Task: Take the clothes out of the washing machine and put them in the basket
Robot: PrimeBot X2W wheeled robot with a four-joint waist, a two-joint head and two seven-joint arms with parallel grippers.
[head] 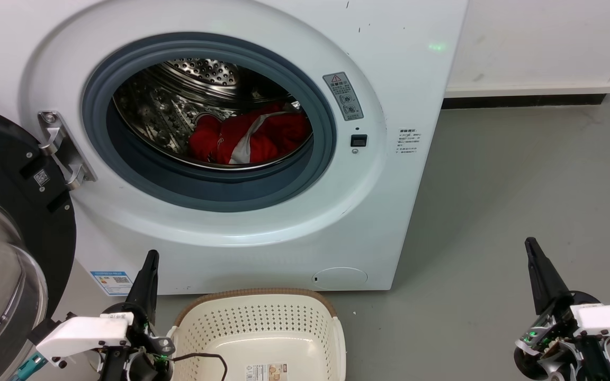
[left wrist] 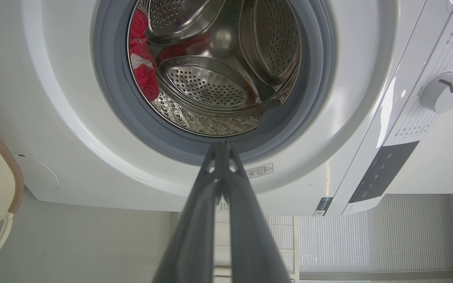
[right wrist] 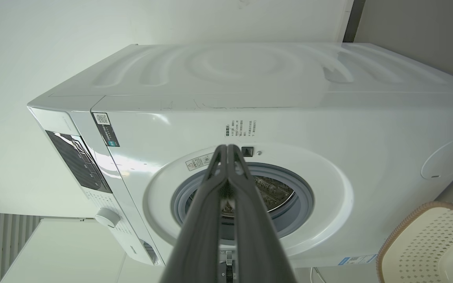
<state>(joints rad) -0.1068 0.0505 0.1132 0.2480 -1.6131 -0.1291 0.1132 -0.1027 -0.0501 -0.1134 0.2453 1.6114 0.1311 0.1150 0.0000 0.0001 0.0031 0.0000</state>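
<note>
Head view: clothes (head: 249, 138) in washing machine (head: 284, 233) | left wrist: dial (left wrist: 443, 91) | left fingers (left wrist: 199, 220), right fingers (right wrist: 203, 220) together

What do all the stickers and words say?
Nothing reads as words.
Grey sticker on the washing machine: red warning triangle, print too small.
White label beside it: blurred.
Blue label low on the front: unreadable.
Paper label in the basket: unreadable.
Print by the dial: too small.

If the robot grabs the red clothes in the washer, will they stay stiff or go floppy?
Probably floppy: the clothes lie crumpled in soft folds. They'd likely dangle and might drag over the grey rubber ring. Probably light, being a small heap.
</note>
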